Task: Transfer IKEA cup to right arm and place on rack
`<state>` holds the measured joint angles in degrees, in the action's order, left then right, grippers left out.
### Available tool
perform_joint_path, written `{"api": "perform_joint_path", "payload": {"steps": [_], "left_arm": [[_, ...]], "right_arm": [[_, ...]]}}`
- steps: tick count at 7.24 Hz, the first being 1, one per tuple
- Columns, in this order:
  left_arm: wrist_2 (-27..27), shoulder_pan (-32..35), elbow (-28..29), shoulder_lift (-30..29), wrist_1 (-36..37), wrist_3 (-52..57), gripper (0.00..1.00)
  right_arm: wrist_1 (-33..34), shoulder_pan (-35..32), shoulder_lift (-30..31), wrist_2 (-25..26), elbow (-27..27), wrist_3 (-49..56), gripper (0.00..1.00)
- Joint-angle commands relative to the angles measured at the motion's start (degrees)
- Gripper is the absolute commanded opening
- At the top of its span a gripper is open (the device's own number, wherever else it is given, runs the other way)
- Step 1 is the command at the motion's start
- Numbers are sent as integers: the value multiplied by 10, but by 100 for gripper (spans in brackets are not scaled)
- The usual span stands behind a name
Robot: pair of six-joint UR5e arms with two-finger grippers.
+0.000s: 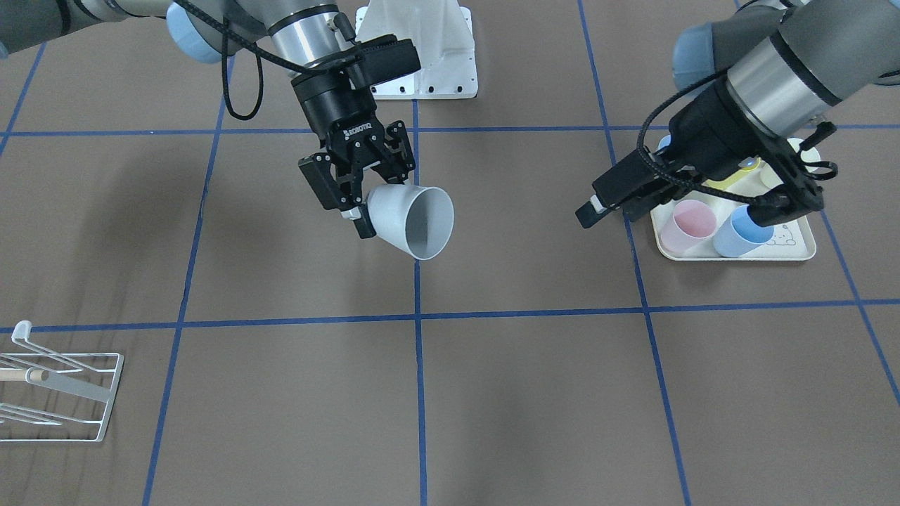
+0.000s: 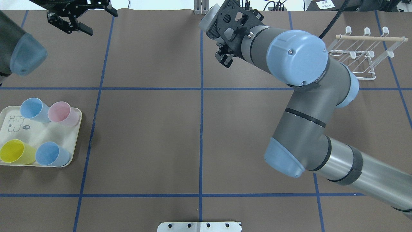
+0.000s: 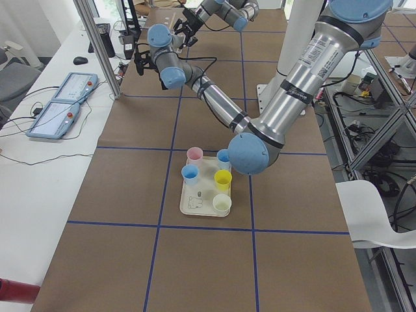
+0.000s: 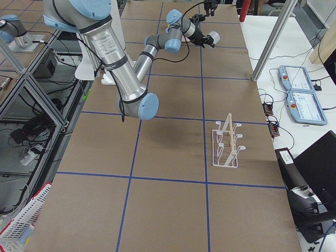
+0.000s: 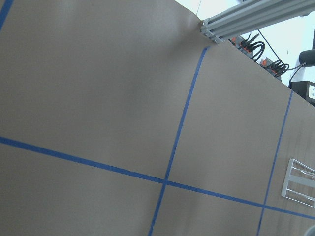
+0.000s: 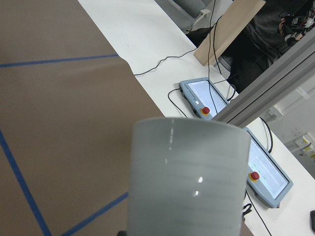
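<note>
My right gripper, a ROBOTIQ one with thick linked fingers, is shut on the narrow base of a pale grey-white cup. It holds the cup tilted above the table's middle, mouth toward the operators' side. The cup fills the right wrist view and shows small in the exterior right view. My left gripper with thick linked fingers is open and empty, hovering near the tray. The white wire rack with its wooden rod stands far off on my right side, apart from both grippers.
The cream rabbit-printed tray holds several cups, among them a pink one, a yellow one and two blue ones. Blue tape lines grid the brown table. A white mounting plate sits at the robot's base.
</note>
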<state>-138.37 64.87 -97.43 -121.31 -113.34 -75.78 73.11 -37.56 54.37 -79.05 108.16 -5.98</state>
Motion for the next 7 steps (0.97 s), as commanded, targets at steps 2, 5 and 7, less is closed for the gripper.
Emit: {"api": "perform_joint_path", "payload": {"steps": [2, 5, 7], "left_arm": [[6, 40, 0, 63, 1, 129, 100], [6, 43, 2, 86, 1, 159, 100], [6, 42, 1, 88, 1, 158, 100]], "right_arm": [[28, -77, 113, -25, 46, 135, 22], [136, -162, 204, -30, 131, 425, 21], [135, -205, 273, -3, 154, 629, 21]]}}
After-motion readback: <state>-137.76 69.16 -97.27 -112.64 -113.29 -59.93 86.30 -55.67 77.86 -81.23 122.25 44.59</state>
